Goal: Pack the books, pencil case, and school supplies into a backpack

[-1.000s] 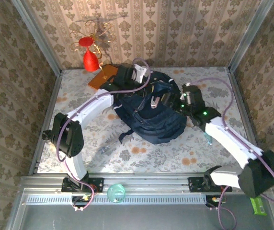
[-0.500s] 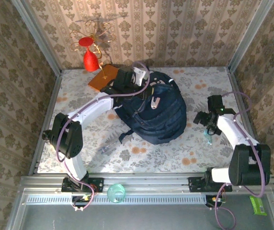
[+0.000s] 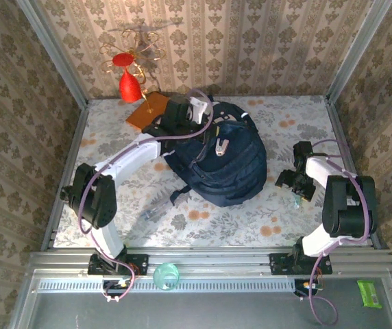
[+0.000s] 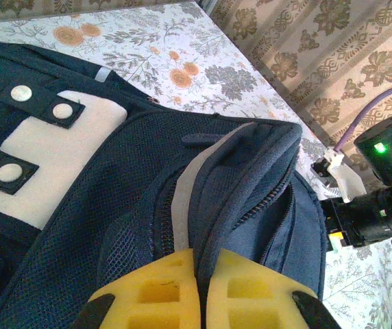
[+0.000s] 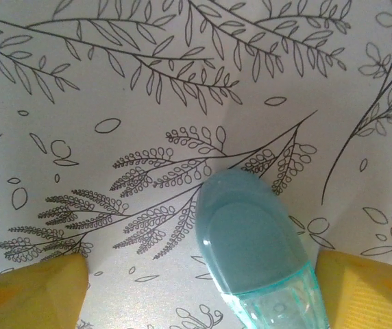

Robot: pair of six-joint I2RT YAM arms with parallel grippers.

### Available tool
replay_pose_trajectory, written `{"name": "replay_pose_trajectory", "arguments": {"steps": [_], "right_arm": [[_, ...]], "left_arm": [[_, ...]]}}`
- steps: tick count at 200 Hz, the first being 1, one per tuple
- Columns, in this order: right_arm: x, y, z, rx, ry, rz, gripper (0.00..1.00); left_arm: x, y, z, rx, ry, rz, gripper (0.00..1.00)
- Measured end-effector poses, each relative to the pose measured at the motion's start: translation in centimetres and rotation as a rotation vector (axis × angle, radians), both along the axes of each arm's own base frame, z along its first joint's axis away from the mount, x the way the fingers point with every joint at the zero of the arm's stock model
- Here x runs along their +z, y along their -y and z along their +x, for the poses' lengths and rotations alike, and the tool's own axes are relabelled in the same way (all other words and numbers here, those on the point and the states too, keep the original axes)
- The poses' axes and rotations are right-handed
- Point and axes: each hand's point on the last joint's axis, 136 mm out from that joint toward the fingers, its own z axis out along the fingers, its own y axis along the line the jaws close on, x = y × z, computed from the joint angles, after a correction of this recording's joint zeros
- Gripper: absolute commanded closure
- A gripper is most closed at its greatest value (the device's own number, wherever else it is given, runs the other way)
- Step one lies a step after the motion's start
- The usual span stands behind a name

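Note:
The navy backpack (image 3: 216,161) lies in the middle of the table. My left gripper (image 3: 194,110) is at its far top end. In the left wrist view the yellow fingers (image 4: 203,257) are shut on the fabric rim of the backpack (image 4: 114,192) beside an open zip. My right gripper (image 3: 293,181) is low over the table, right of the backpack. Its fingers (image 5: 199,288) stand open on either side of a translucent teal school-supply piece (image 5: 251,240), which lies flat nearer the right finger (image 5: 367,288). The books and the pencil case are out of view.
An orange slab (image 3: 147,110) and a red ornament (image 3: 129,81) stand at the back left. A small clear piece (image 3: 153,209) lies on the table in front of the backpack's left side. Metal frame posts and walls close in the table.
My right arm has drawn back from the backpack's right side and come down over the teal piece near the right edge. The left gripper has kept its hold.

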Motion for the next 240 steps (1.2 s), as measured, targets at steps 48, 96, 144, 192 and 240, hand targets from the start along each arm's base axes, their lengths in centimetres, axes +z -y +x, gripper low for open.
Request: {"name": "replay_pose_trajectory", "arguments": {"steps": [48, 96, 144, 192, 240], "right_arm": [[0.1, -0.2, 0.1, 0.002, 0.004, 0.014, 0.52], [0.1, -0.3, 0.4, 0.002, 0.020, 0.017, 0.67], [3.3, -1.1, 1.2, 0.004, 0.164, 0.059, 0.71], [15.9, -7.9, 4.0, 0.104, 0.642, 0.246, 0.73], [22.2, -18.2, 7.2, 0.260, 0.795, 0.467, 0.73]], "left_arm": [[-0.1, 0.1, -0.1, -0.009, 0.002, -0.009, 1.00], [-0.1, 0.1, -0.3, -0.014, 0.001, -0.016, 1.00], [0.2, -0.1, -0.5, -0.012, 0.005, -0.024, 1.00], [0.8, -0.4, -1.0, -0.011, 0.013, -0.029, 1.00], [0.8, -0.4, -0.9, -0.005, 0.016, -0.027, 1.00]]}}
